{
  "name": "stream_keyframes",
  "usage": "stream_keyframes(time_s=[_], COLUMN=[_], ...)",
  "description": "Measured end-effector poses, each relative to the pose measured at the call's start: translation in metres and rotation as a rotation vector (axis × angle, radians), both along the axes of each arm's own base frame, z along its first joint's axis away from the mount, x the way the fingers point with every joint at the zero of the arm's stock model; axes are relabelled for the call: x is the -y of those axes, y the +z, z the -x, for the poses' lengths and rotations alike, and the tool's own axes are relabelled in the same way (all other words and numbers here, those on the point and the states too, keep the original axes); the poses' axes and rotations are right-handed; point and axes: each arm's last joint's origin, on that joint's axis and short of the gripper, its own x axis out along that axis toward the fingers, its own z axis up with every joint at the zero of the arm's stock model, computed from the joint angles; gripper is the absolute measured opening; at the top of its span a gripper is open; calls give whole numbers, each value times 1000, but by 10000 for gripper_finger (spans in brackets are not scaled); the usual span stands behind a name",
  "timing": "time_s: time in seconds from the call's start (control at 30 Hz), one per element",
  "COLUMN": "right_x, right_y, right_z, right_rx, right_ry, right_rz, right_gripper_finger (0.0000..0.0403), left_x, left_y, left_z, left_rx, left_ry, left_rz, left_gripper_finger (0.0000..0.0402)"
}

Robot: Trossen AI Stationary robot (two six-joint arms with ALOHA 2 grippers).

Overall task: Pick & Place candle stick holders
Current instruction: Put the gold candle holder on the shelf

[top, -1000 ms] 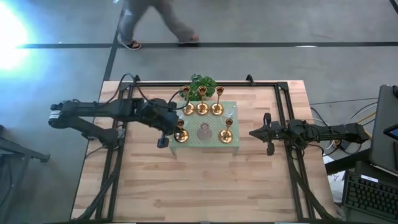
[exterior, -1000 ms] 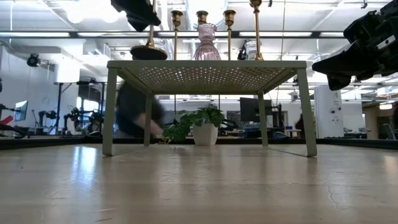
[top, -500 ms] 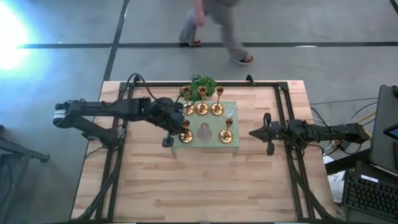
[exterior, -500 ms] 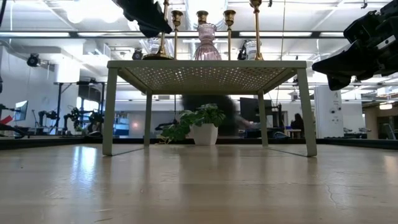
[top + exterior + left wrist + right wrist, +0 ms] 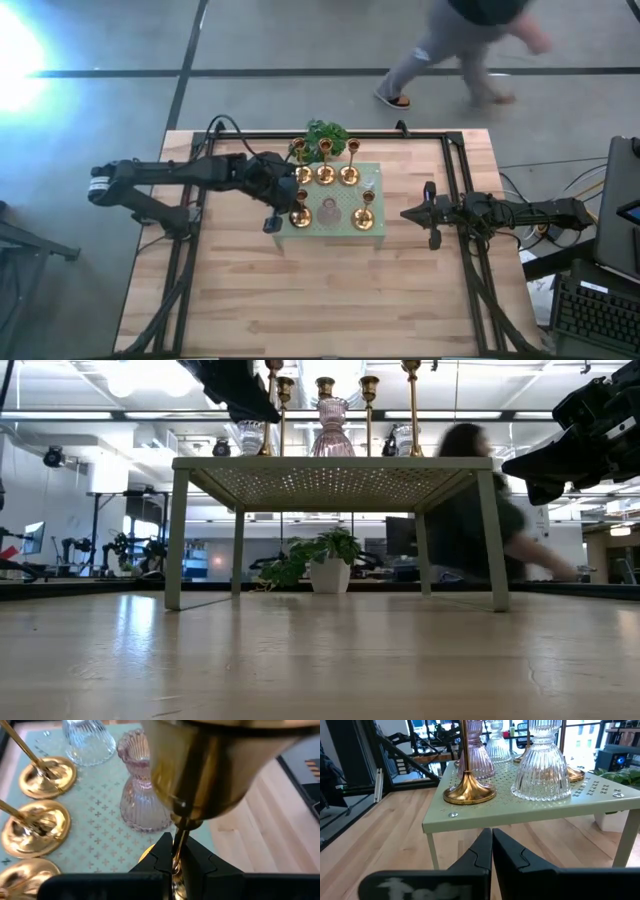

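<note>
Left hand (image 5: 176, 851) is clamped on the thin stem of a brass candle holder (image 5: 298, 213), at the near-left part of the green stand (image 5: 340, 226). Vs. 1 s ago it has carried that holder inward from the stand's left edge; in the low view the base now sits level with the stand top, where before it hung tilted above the edge. Looks set down or v. nearly so, can't tell if the base is fully touching. So placing seems close to done; letting go is prob. what's left.

Held holder: shiny gold, round base, slim stem, cup on top filling the wrist view. Right beside it is the pink glass holder (image 5: 141, 785); a clear glass one (image 5: 89, 740) is behind, w/ three more brass bases (image 5: 47, 776) in a row along the far side. Another brass holder (image 5: 366, 212) and a clear glass one (image 5: 542, 762) are at the right side.

Right hand (image 5: 407, 213) hangs just off the stand's right edge, fingers together, holding nothing. Person walking past beyond the worktop (image 5: 330, 310).
</note>
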Motion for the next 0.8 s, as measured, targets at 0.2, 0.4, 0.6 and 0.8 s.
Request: stream_keyframes(time_s=[0.2, 0.4, 0.6, 0.8], right_x=[0, 0, 0, 0], right_y=[0, 0, 0, 0], right_z=[0, 0, 0, 0], right_rx=[0, 0, 0, 0], right_ry=[0, 0, 0, 0], right_rz=[0, 0, 0, 0], right_gripper_finger=[8, 9, 8, 8], left_x=[-8, -10, -10, -9], left_y=[-6, -14, -14, -17], left_z=[0, 0, 1, 4], left_rx=[2, 22, 14, -15], left_ry=[1, -18, -5, 3], left_rz=[50, 75, 93, 101], left_gripper_finger=[20, 20, 21, 64])
